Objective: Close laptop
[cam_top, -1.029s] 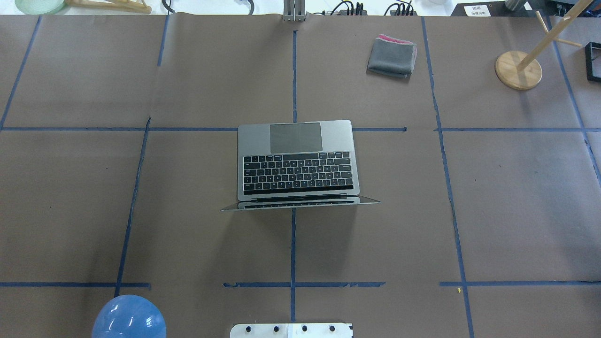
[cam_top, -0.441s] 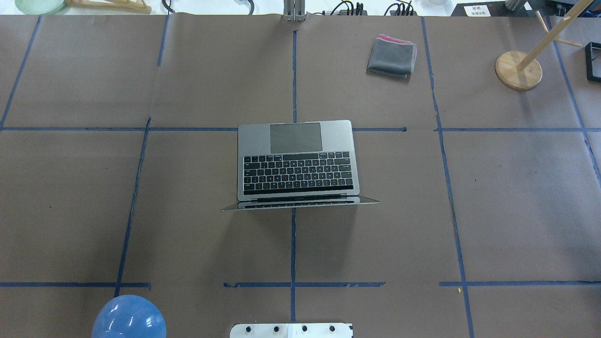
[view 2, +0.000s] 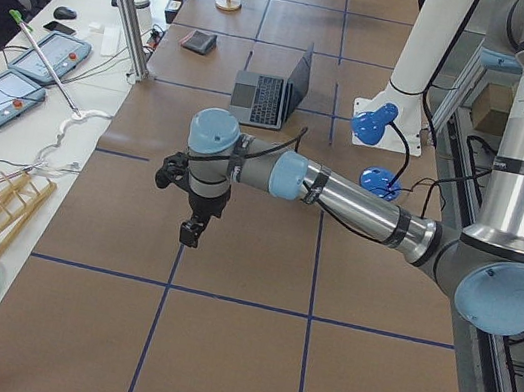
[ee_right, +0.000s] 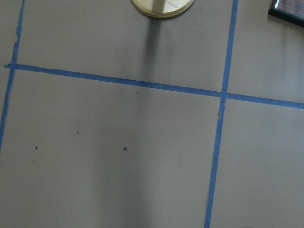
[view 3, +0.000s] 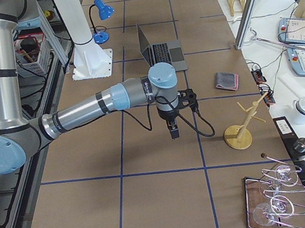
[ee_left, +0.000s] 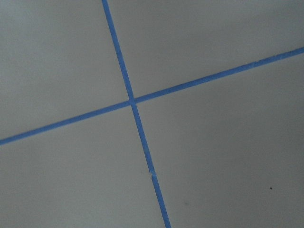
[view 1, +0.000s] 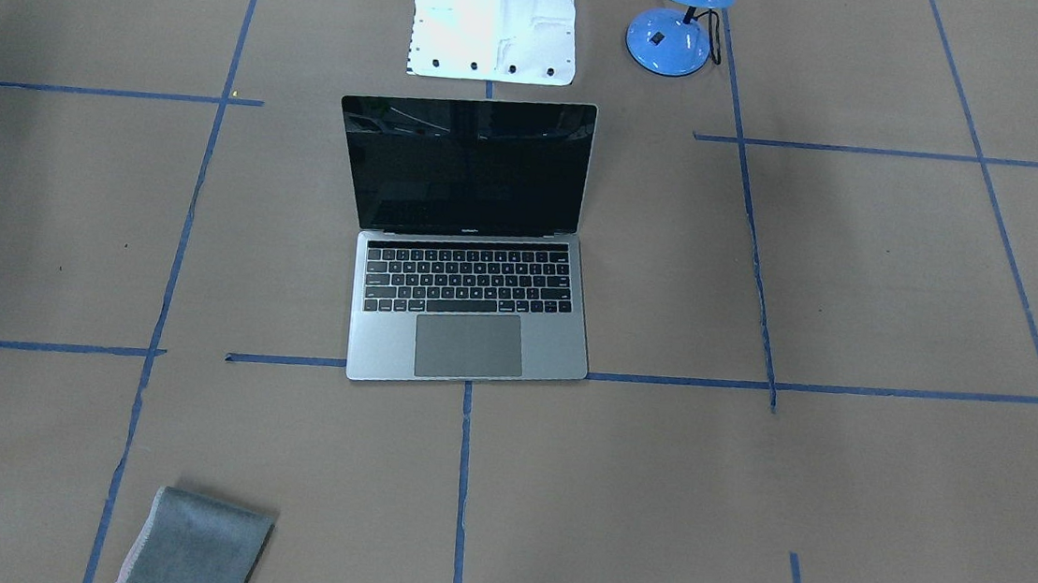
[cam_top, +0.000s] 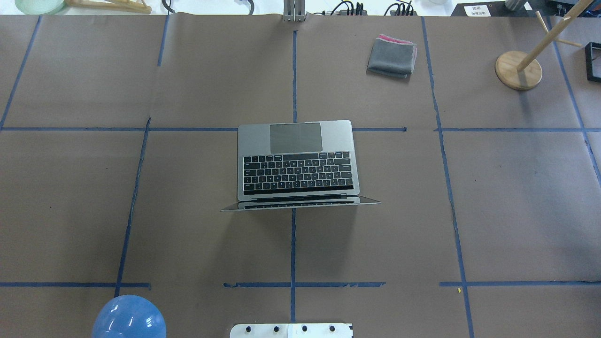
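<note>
Left pincer (view 2: 193,233): points down, hanging above the tabletop (cam_top: 188,70) over a blue tape line, well apart from the laptop (cam_top: 298,164). It appears in the side view only, so its opening cannot be told. Its wrist camera shows only bare tabletop and a tape crossing.

Right pincer (view 3: 172,131): points down, above the tabletop and well apart from the laptop. It is likewise seen from the side only, so its opening cannot be told.

Laptop: stands at the tabletop's centre with the lid raised close to upright. The hinge edge lies toward the robot's base plate (cam_top: 291,330). The trackpad edge and the black screen face away from the robot. The long axis runs across the tabletop, side to side.

Change from the earlier overhead frames: none. The laptop's position and lid angle match.

Surroundings: folded grey cloth (cam_top: 392,56), wooden stand (cam_top: 518,69), blue lamp (cam_top: 129,317).
</note>
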Controlling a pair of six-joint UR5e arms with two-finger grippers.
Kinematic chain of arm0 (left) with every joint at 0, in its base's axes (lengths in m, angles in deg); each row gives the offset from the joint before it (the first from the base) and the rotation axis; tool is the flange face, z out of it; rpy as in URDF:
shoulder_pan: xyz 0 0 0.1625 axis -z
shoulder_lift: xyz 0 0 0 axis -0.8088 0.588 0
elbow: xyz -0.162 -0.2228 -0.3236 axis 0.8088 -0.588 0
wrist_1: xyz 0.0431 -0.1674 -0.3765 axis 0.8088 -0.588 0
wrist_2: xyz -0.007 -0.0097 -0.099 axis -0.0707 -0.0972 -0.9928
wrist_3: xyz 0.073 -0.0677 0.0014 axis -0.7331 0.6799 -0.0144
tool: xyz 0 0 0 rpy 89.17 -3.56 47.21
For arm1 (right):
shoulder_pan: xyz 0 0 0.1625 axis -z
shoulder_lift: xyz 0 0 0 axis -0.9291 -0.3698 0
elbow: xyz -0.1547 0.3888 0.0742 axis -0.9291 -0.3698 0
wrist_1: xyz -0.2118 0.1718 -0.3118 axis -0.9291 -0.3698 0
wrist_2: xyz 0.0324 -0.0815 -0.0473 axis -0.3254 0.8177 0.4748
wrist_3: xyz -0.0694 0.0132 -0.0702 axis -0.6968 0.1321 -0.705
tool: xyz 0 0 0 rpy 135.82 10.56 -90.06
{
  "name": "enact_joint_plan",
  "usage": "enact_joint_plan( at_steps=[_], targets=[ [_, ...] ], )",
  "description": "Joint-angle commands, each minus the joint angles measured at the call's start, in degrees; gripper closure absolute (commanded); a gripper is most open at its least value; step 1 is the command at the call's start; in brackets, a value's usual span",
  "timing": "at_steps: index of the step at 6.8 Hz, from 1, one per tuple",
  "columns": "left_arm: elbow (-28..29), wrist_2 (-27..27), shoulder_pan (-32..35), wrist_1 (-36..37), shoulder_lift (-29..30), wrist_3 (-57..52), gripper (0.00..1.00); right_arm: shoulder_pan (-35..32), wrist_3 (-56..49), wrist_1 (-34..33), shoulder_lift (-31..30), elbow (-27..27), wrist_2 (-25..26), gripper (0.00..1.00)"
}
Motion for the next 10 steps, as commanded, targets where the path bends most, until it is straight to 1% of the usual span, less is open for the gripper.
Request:
enact_joint_plan(
  at_steps=[1, 2, 3, 4, 5, 6, 7, 8, 10],
  targets=[
    [-1.2, -1.3, -4.8, -1.7, 3.1, 12.7, 0.00, 2.5, 5.7, 0.0, 1.6, 2.2, -2.1, 0.01],
    [-1.3, -3.3, -10.2, -6.3, 4.0, 20.9, 0.00, 5.0, 9.4, 0.0, 2.2, 3.7, -2.1, 0.01],
    [-1.4, -3.2, -15.0, -13.6, 4.0, 25.9, 0.00, 7.4, 13.1, 0.1, 2.6, 5.9, -2.1, 0.01],
    [-1.4, -3.4, -19.0, -17.5, 4.0, 30.5, 0.00, 9.4, 17.4, 3.2, 2.9, 6.8, -2.1, 0.01],
    [-1.7, -3.7, -22.7, -20.1, 4.1, 35.3, 0.00, 13.1, 28.3, 12.8, 2.3, 6.8, -1.9, 0.01],
    [-1.9, -3.9, -26.0, -24.7, 4.1, 42.3, 0.00, 17.4, 39.9, 23.7, 1.9, 6.5, -1.0, 0.01],
    [-1.9, -3.9, -30.1, -29.6, 4.1, 49.0, 0.00, 20.9, 47.8, 31.0, 0.7, 6.5, -0.7, 0.05],
    [-2.1, -4.0, -33.6, -34.0, 4.2, 54.9, 0.00, 23.4, 51.2, 36.2, -1.3, 6.6, -0.3, 0.15],
    [-1.9, -3.8, -42.2, -45.1, 4.9, 70.5, 0.00, 27.8, 55.1, 47.0, -6.0, 6.6, 0.0, 0.17]
  ],
)
